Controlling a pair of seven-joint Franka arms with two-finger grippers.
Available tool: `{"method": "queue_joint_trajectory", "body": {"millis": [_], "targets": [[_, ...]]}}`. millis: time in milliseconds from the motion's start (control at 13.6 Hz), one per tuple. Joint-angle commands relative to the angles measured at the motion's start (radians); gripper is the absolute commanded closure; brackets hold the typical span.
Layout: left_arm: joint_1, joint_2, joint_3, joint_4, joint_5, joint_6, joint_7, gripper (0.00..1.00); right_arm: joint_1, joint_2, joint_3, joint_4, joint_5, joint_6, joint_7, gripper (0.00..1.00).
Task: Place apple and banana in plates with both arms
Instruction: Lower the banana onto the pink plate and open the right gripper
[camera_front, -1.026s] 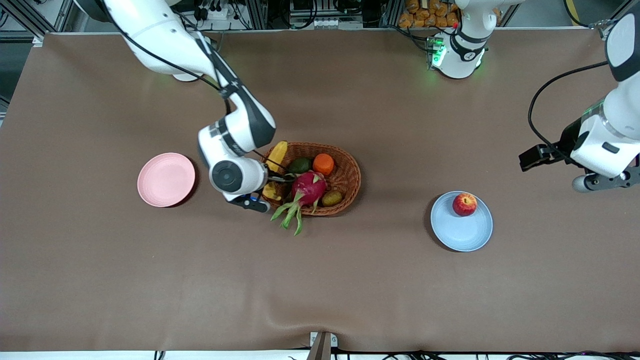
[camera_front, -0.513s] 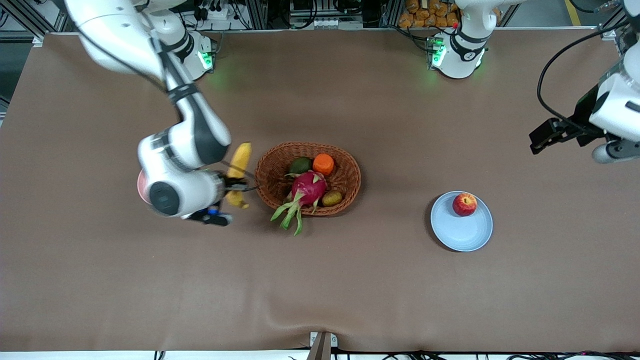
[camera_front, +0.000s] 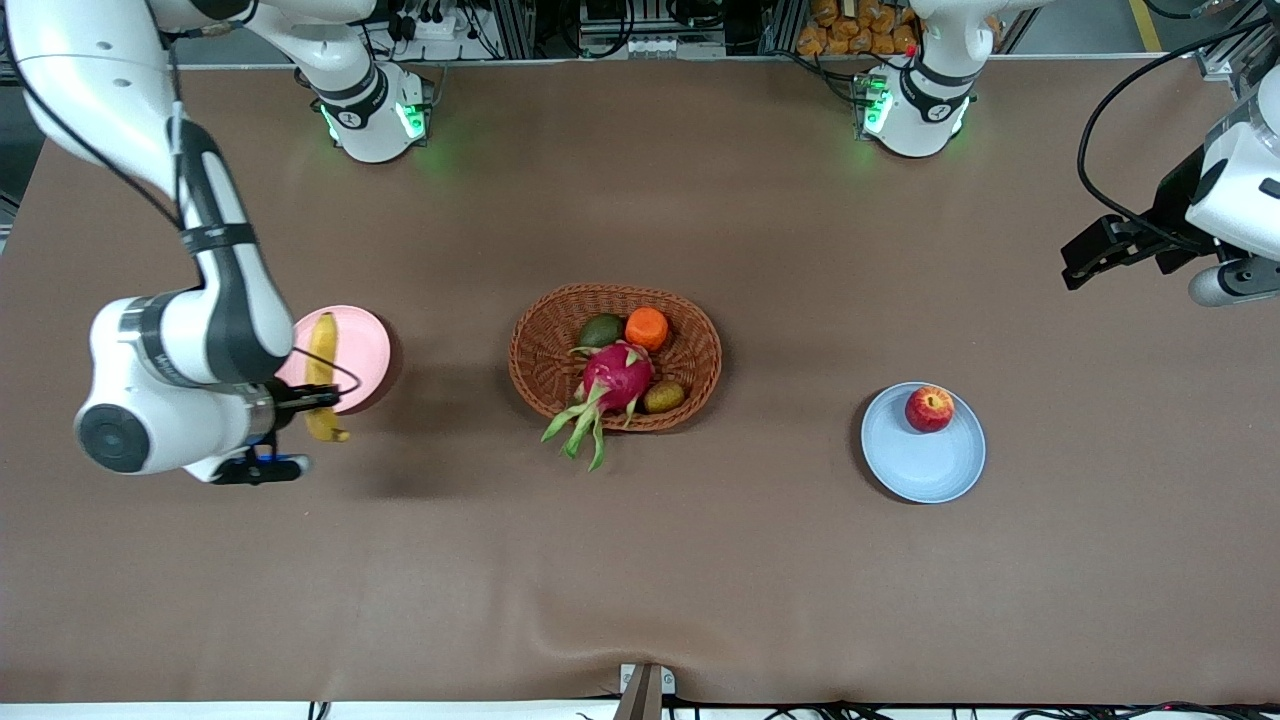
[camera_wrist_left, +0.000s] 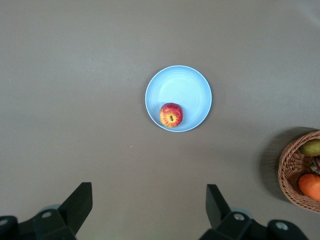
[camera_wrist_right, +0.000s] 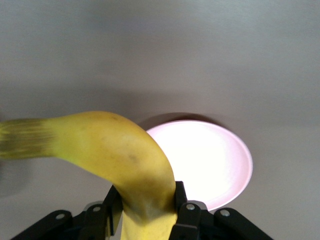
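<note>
1. Since a second ago, the right gripper (camera_front: 322, 398) has carried the banana (camera_front: 321, 372) out of the basket (camera_front: 700, 330) and toward the right arm's end of the table, so it now hangs over the pink plate (camera_front: 365, 345).
2. Its fingers (camera_wrist_right: 186, 209) are clamped on the banana near one end; the fruit juts out over the pink plate's edge in the air.
3. From the basket, the pink plate lies toward the right arm's end of the table and the blue plate (camera_front: 915, 465) toward the left arm's end, each well apart from it.
4. On the blue plate the apple (camera_front: 929, 408) sits close to the rim, on the side away from the front camera.
5. Inside the basket lie a dragon fruit (camera_front: 612, 376), an orange (camera_front: 647, 327) and two smaller fruits.
6. High over the left arm's end of the table, well away from the basket, the left gripper (camera_wrist_left: 149, 205) waits with its fingers (camera_wrist_left: 80, 200) spread wide and nothing between them.
</note>
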Motion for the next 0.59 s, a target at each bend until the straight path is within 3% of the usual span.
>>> {"method": "queue_joint_trajectory", "body": {"millis": [0,293,440,513], "targets": [[0.011,-0.025,0.001,0.0,-0.023,-0.02,0.024,0.0,-0.043,-0.025,0.024,-0.147,-0.028,0.088,-0.02,1.0],[-0.015,-0.025,0.047,0.0,-0.022,-0.014,0.081,0.0,-0.063,-0.042,0.026,-0.292,-0.024,0.197,-0.026,1.0],[-0.128,-0.03,0.2,-0.005,-0.038,-0.01,0.095,0.0,-0.089,-0.044,0.026,-0.329,-0.023,0.216,-0.06,1.0],[-0.179,-0.045,0.263,-0.013,-0.057,-0.013,0.124,0.0,-0.105,-0.042,0.027,-0.338,-0.018,0.219,-0.067,0.89]]}}
